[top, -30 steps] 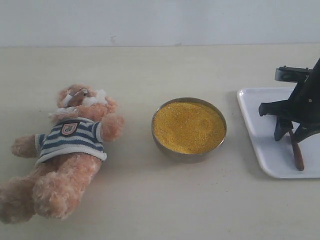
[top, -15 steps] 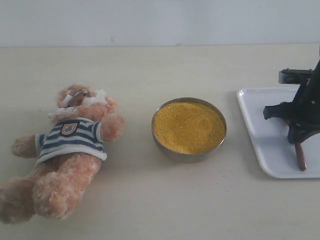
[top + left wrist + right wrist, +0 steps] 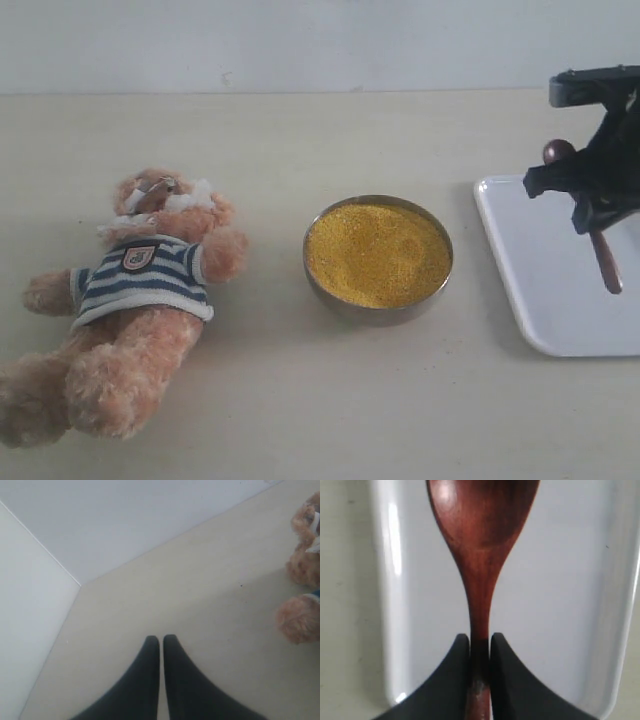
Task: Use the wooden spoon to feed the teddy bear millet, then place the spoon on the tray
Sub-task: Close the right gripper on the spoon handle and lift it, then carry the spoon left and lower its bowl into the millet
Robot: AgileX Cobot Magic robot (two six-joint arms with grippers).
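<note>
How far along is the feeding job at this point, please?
Done: the right gripper has the spoon clamped by its handle. In hand: it holds the spoon over the tray, and the spoon's bowl looks empty. Left: scoop millet, bring it to the bear, then set the spoon on the tray. The left gripper is shut on nothing.
</note>
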